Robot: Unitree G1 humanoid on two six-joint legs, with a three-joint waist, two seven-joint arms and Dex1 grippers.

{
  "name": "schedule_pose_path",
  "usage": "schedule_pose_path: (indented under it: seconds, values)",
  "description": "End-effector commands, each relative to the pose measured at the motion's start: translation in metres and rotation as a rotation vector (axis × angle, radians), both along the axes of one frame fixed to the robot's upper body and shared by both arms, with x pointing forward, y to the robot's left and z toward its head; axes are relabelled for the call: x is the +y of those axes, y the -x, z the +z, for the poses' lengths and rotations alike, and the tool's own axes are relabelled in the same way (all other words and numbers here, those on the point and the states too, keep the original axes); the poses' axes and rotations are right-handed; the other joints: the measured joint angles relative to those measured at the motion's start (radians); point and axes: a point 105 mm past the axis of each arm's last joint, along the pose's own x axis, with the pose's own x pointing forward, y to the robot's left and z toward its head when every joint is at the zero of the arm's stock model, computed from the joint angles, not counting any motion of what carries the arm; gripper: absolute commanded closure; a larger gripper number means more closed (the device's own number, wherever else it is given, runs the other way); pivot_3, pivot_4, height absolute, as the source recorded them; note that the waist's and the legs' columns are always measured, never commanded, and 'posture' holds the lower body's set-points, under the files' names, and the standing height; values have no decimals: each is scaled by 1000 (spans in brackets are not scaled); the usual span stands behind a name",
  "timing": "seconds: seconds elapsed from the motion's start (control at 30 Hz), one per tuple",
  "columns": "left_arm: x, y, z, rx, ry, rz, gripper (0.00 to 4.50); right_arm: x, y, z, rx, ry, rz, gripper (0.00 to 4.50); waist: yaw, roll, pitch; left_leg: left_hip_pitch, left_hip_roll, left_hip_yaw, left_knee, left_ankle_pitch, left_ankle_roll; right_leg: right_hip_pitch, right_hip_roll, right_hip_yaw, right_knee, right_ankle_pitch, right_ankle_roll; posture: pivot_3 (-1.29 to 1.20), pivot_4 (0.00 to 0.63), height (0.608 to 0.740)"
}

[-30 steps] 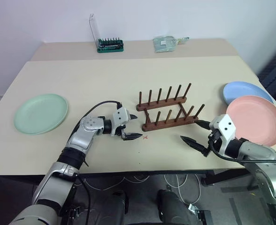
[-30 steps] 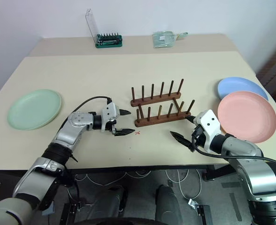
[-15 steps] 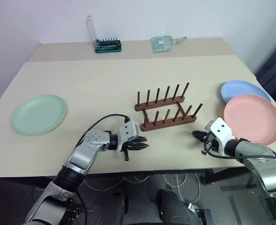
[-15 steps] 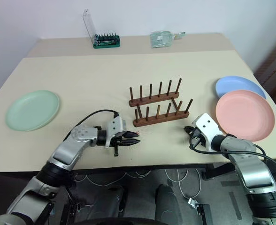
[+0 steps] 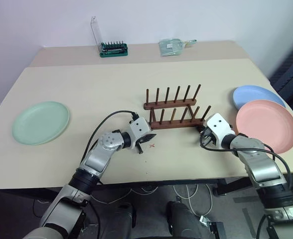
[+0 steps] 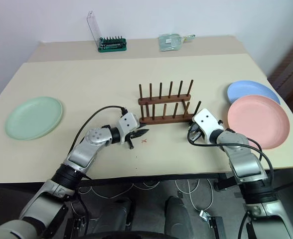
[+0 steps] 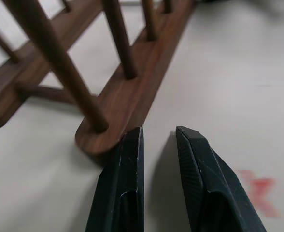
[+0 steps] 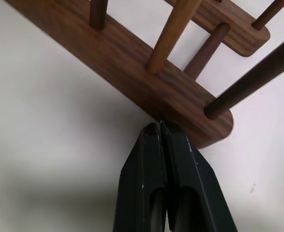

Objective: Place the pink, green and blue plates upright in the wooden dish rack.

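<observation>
At wooden dish rack (image 5: 174, 108) ends: both grippers low, pointing inward.

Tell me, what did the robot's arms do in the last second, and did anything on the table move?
Both grippers closed in on the rack. The left gripper narrowed to a small gap, with one fingertip at the near rail's left end. The right gripper shut and pressed its tips against that rail's right end. The rack turned squarer to the table edge. Nothing was grasped. The green plate, pink plate and blue plate stayed flat.
</observation>
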Motion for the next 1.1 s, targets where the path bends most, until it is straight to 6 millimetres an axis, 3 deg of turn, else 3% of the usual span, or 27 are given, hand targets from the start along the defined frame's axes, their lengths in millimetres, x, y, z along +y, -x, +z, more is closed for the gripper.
schedule_pose_path:
  seconds: [0.03, 0.2, 0.87, 1.1]
  values:
    - [15, -11, -4, -11, -23, 79, 3450, 0, -8, 5, -33, 12, -5, 4443, 0, 0, 0, 0, 0, 0, 0, 0, 0, 0, 0, 0, 0, 0, 0, 0, 150, 740]
    - [15, -13, -3, -13, -18, 85, 3450, 2, -18, 8, -57, 15, -8, 4443, 0, 0, 0, 1, 0, 0, 0, 0, 0, 1, 0, 0, 1, 0, 0, 0, 150, 740]
    - [18, -20, -3, -40, -14, 124, 3450, -1, -21, 15, -110, 26, -17, 4443, -2, 0, 0, 1, 0, 1, 0, 0, 0, 1, 0, 0, 1, 0, 0, 0, 150, 740]
    - [8, 3, 21, -41, 126, -18, 3450, -14, 0, 48, -175, 59, -3, 4443, -1, 1, 0, 0, 0, 1, -1, 0, 0, -1, 0, 1, 1, 0, 0, 0, 150, 740]
